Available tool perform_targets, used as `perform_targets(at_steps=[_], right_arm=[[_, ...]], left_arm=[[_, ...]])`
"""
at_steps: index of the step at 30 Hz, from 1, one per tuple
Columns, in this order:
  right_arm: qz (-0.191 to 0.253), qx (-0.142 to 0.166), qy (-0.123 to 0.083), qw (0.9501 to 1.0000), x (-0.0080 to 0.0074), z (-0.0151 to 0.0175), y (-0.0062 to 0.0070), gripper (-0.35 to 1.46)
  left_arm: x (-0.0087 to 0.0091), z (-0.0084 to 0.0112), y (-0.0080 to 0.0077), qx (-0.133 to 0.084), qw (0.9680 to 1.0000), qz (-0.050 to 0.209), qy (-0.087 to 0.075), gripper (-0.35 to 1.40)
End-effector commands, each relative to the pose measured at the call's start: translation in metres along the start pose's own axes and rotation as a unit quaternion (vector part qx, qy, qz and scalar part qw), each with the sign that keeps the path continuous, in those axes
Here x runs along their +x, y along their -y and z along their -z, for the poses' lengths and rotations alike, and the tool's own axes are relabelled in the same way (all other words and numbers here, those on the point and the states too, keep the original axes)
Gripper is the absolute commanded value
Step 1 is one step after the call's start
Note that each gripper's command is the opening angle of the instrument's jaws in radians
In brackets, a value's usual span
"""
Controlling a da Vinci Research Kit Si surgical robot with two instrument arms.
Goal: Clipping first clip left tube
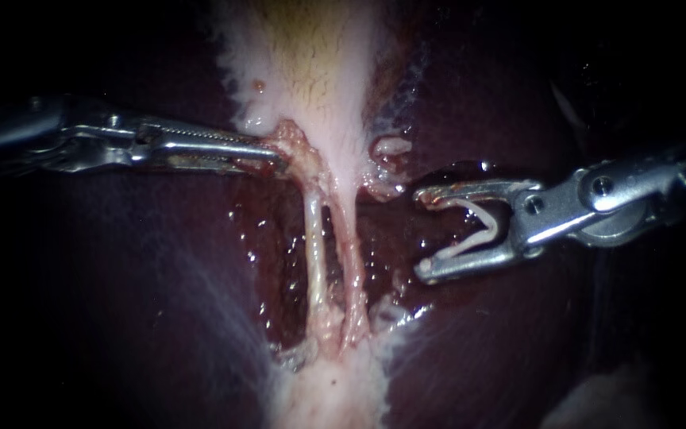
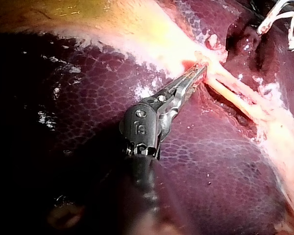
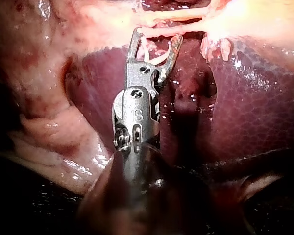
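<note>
Claw on right instrument gapes, holding a clip; left instrument's claw pinches tissue. Left tube looks soft, fragile: clip mid-length.

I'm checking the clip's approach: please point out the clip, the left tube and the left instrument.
clip (image 1: 492,226), endoscope view, its bend, held by the right instrument (image 1: 422,234).
left tube (image 1: 316,246), endoscope view, mid-length.
left instrument (image 1: 267,152), endoscope view, jaw tips, shut on tissue (image 1: 286,140).
</note>
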Motion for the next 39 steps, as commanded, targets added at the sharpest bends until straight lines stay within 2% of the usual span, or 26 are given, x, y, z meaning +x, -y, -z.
perform_targets(at_steps=[1, 9, 13, 17, 20, 23, 33, 39], right_arm=[[0.000, 0.001, 0.000, 1.0000, 0.0000, 0.0001, 0.0000, 0.49], [0.000, 0.001, 0.000, 1.0000, -0.0001, 0.0001, 0.0000, 0.49], [0.000, 0.001, 0.000, 1.0000, 0.0000, 0.0001, 0.0000, 0.49], [0.000, 0.001, 0.000, 1.0000, 0.0000, 0.0001, 0.0000, 0.49], [0.000, 0.001, 0.000, 1.0000, 0.0000, 0.0001, 0.0001, 0.49], [0.000, 0.001, 0.000, 1.0000, 0.0000, 0.0001, 0.0001, 0.49], [0.000, 0.001, 0.000, 1.0000, 0.0002, -0.0003, 0.0003, 0.49], [0.002, 0.014, 0.002, 0.9999, 0.0009, -0.0033, 0.0013, 0.49]], left_arm=[[0.0000, -0.0002, 0.0000, 0.000, 1.0000, 0.000, 0.000, -0.35], [0.0001, 0.0005, 0.0000, -0.002, 1.0000, 0.000, 0.000, -0.35], [0.0009, 0.0029, 0.0000, 0.000, 1.0000, 0.003, 0.000, -0.35], [0.0026, 0.0067, 0.0000, 0.013, 0.9999, 0.009, -0.001, -0.35], [0.0039, 0.0091, -0.0001, 0.018, 0.9997, 0.012, -0.011, -0.35], [0.0050, 0.0105, -0.0006, 0.020, 0.9996, 0.008, -0.015, -0.35], [0.0057, 0.0111, -0.0022, 0.024, 0.9995, 0.009, -0.020, -0.35], [0.0059, 0.0109, -0.0030, 0.024, 0.9995, 0.007, -0.020, -0.35]])
